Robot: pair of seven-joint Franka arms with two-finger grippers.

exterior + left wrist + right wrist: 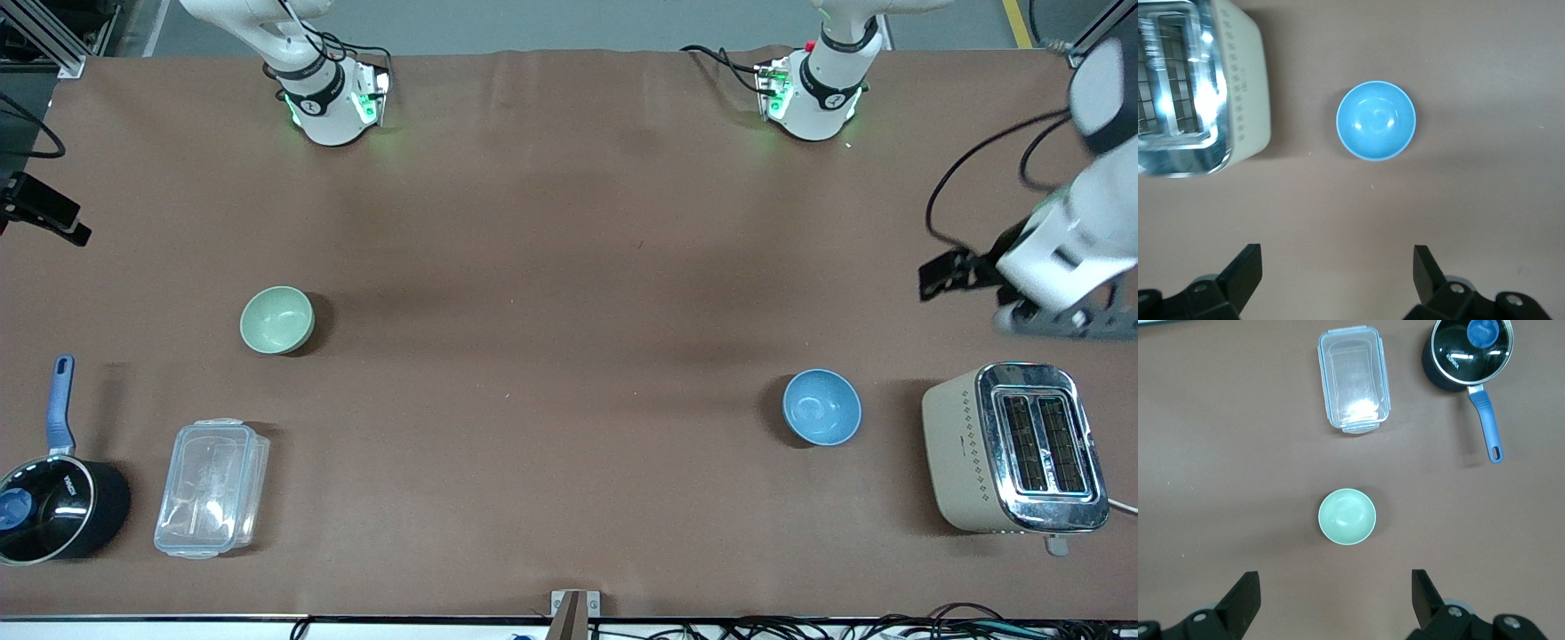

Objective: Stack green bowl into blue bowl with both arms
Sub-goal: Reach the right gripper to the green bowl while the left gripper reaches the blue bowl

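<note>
Your left gripper [1337,280] is hanging spread wide and empty, up over the table at the left arm's end, above bare cloth beside the toaster [1013,449]. In its wrist view the blue bowl [1375,120] is sitting at about twelve o'clock from the fingertips, upright and well apart from them. Your right gripper [1335,600] is also gaping and carrying nothing; its fingers are showing at the left edge of the front view, and its wrist camera is looking down on the green bowl [1347,516], again at roughly twelve o'clock from the fingers and clear of them.

On the table [569,267] the green bowl [276,319] is resting toward the right arm's end, the blue bowl [821,406] toward the left arm's end and nearer the front camera; from green, blue is lying at about three o'clock. Both are round, so no axis matters. You are probably best taking green with the right arm.

The toaster is standing just beside the blue bowl. The clear plastic container [212,488] and black saucepan [55,507] are lying nearer the camera than green, off the path.
</note>
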